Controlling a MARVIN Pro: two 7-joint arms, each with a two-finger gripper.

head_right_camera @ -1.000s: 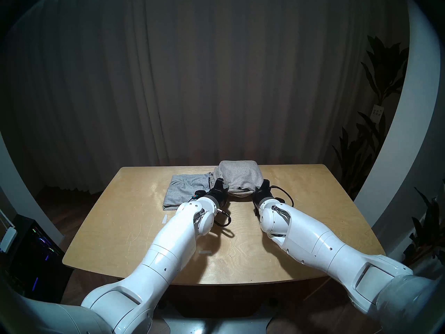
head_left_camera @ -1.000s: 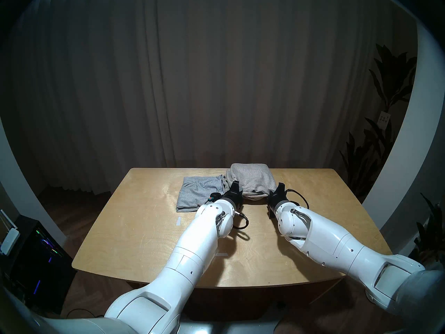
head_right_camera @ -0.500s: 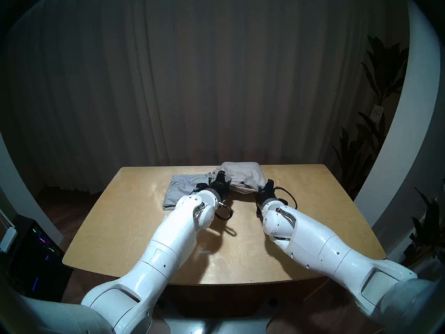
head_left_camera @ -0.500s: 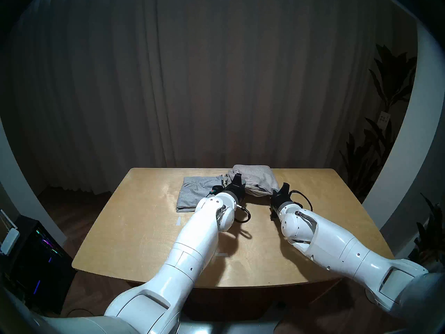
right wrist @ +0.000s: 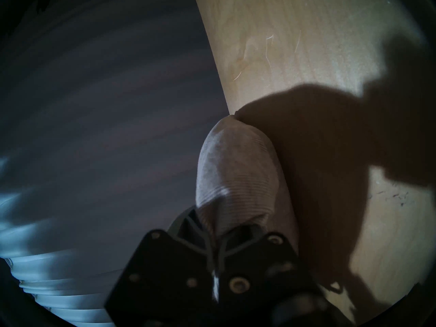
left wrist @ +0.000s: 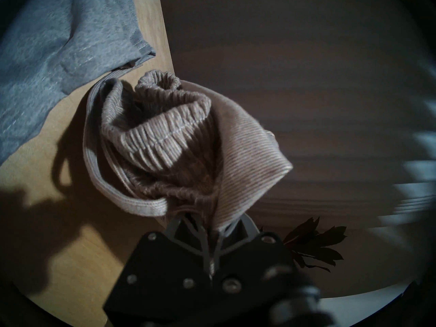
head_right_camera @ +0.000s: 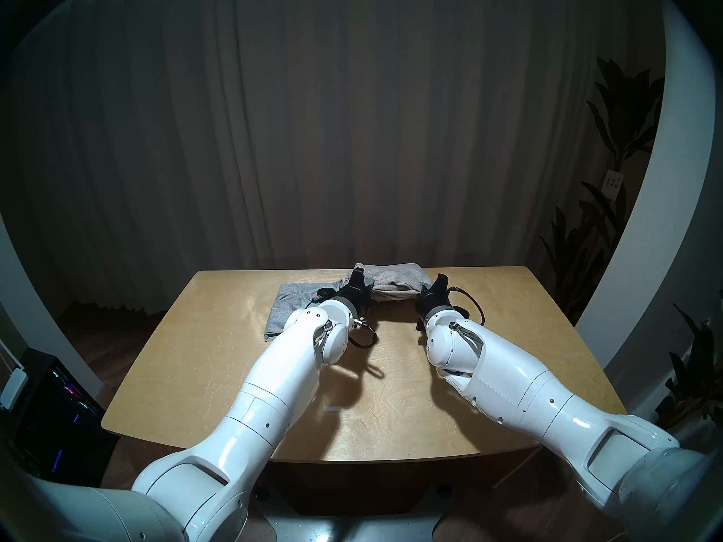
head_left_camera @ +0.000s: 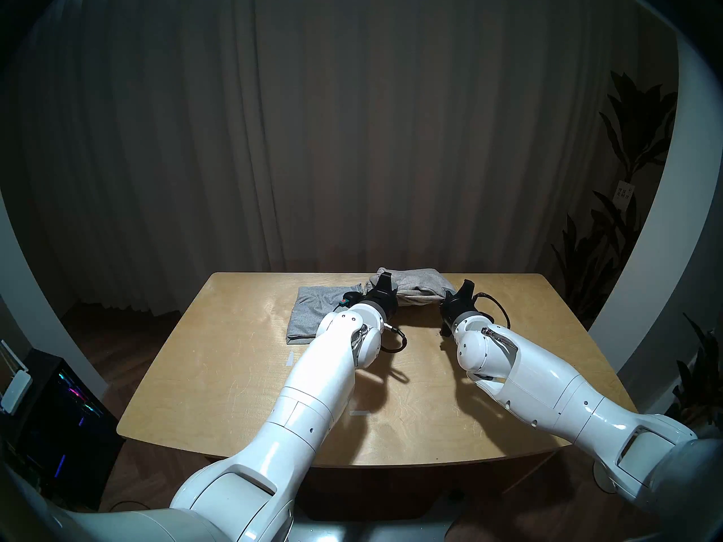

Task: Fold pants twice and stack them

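The left arm (head_left_camera: 336, 357) hides the grey pants' (head_left_camera: 313, 310) near right corner; the curtain (left wrist: 306, 107) is blurred.

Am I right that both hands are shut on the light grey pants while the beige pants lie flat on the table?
Not quite: it is reversed. Both wrist views show the left hand and right hand shut on the beige pants; the light grey pants lie flat on the table.

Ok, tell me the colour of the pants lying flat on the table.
Cool light grey pants; clearest in the left head view.
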